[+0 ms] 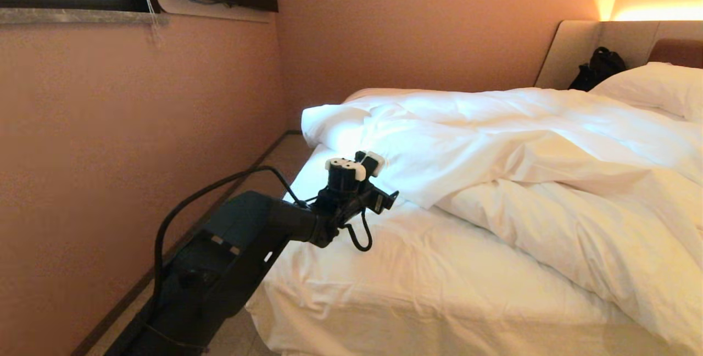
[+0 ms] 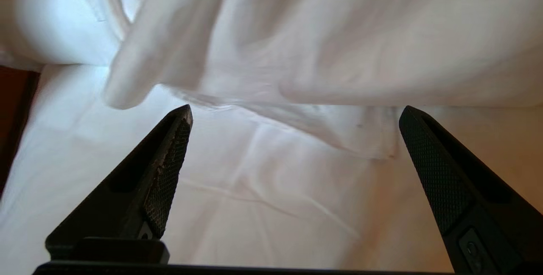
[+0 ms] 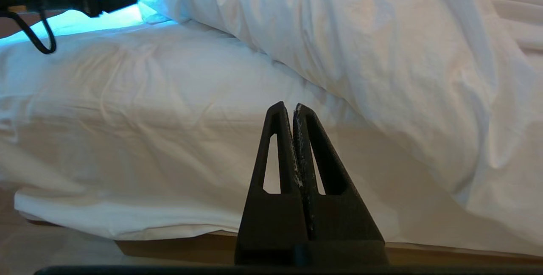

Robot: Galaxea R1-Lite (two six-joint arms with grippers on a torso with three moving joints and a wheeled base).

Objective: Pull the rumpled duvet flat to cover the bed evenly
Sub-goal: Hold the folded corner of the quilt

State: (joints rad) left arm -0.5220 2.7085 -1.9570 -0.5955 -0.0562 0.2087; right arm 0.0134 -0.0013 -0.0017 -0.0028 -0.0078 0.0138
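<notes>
Peach-walled room, rumpled duvet [image 1: 527, 142] on bed [image 1: 417, 284], left gripper [image 1: 379, 172] jaws spread, right gripper [image 3: 293, 107] jaws pressed together.

Dim warm lamplight; duvet [image 2: 297, 46] perhaps motion-blurred close-up.

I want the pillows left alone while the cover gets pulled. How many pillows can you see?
1. A white pillow lies at the head of the bed, far right in the head view, beyond the duvet. More may sit out of view.
</notes>
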